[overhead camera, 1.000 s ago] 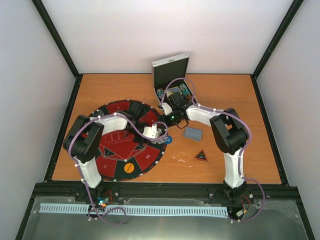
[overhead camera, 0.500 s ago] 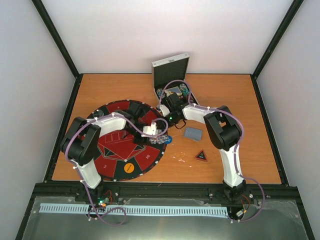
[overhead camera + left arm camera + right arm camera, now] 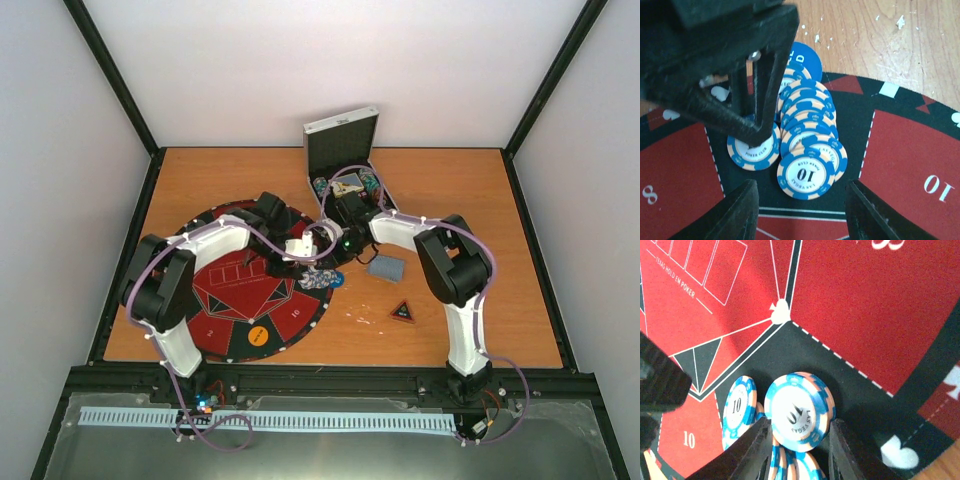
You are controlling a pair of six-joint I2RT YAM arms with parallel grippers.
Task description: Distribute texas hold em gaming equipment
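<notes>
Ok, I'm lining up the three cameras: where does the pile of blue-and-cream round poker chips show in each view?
Top external: blue-and-cream poker chips near centre, at the right edge of the round red-and-black mat.
Left wrist: mid-picture, overlapping in a row.
Right wrist: bottom centre, face towards the camera.
Shared landmark: that mat, under the chips in all three.

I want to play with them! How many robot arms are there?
2. The left arm stretches over the round mat; the right arm reaches in from the right, near the open case. None seem hidden.
</notes>
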